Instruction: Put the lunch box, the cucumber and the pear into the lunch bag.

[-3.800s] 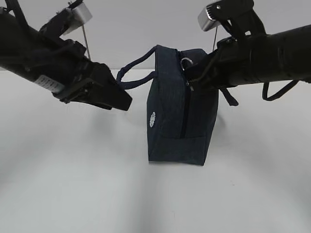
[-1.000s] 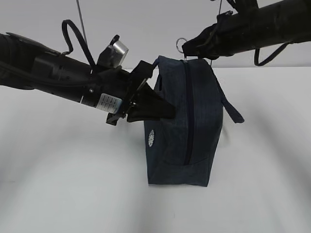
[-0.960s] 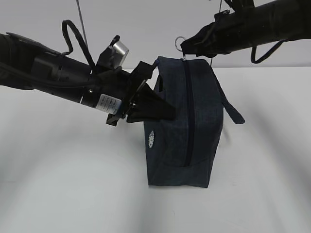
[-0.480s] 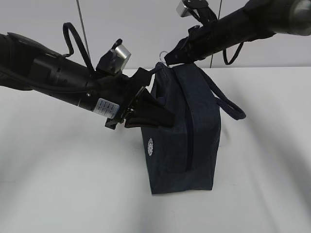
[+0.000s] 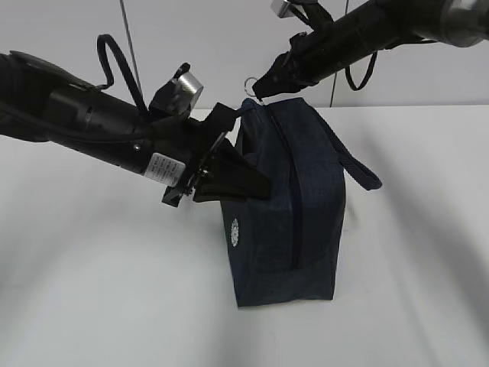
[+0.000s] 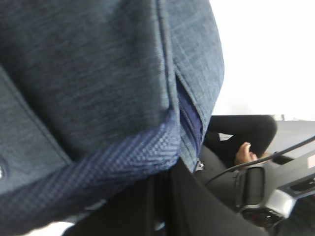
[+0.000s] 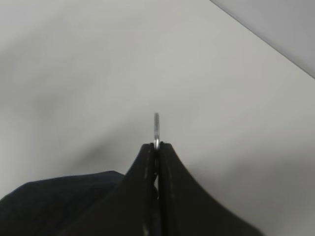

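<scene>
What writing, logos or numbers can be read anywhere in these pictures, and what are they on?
Nothing here can be read as words.
Small round white logo on the side of the navy lunch bag: a mark only, too small to make out.
White sticker on the left arm, near its end effector: printed lines, too small and blurred to read.
No other text shows.

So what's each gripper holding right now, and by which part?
The right gripper pinches the lunch bag's metal ring pull. The left gripper is closed on the bag's body fabric.
</scene>
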{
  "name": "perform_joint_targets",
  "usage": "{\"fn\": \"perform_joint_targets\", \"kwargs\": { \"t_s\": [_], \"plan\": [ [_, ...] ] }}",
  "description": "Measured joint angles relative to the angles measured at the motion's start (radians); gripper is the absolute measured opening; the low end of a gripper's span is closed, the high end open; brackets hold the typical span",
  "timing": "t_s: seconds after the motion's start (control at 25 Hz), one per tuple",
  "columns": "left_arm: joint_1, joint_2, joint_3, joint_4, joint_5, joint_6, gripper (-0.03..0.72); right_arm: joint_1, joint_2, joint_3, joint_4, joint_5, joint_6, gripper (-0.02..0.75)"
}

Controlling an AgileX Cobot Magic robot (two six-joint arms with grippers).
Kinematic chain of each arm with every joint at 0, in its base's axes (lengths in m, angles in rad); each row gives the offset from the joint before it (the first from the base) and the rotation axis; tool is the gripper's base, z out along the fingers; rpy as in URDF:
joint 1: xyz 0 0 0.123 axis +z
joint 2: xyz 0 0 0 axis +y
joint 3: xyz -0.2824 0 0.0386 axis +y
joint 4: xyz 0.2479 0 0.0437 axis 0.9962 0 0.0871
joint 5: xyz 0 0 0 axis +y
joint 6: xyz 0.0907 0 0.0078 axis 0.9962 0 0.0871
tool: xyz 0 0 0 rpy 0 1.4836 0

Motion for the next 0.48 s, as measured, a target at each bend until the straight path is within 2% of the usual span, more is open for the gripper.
{"fn": "perform_joint_targets", "kwargs": {
  "t_s": [0.12, 0.2, 0.28, 0.36, 0.48],
  "plan": [
    [0.051, -0.012, 0.000, 0.036, 0.060, -0.030, 0.154, 0.000, 0.002, -0.002, -0.004, 0.006, 0.000, -0.016],
    [0.096, -0.038, 0.000, 0.081, 0.111, -0.047, 0.304, 0.000, 0.002, -0.002, -0.010, 0.010, 0.000, -0.016],
    [0.145, -0.071, 0.000, 0.119, 0.142, -0.064, 0.409, 0.000, 0.002, -0.002, -0.014, 0.012, 0.001, -0.016],
    [0.199, -0.106, 0.000, 0.128, 0.146, -0.085, 0.457, 0.000, 0.002, -0.002, -0.018, 0.012, 0.001, -0.016],
    [0.256, -0.171, -0.002, 0.129, 0.142, -0.135, 0.477, 0.000, 0.002, -0.002, -0.021, 0.012, 0.005, -0.016]
  ]
}}
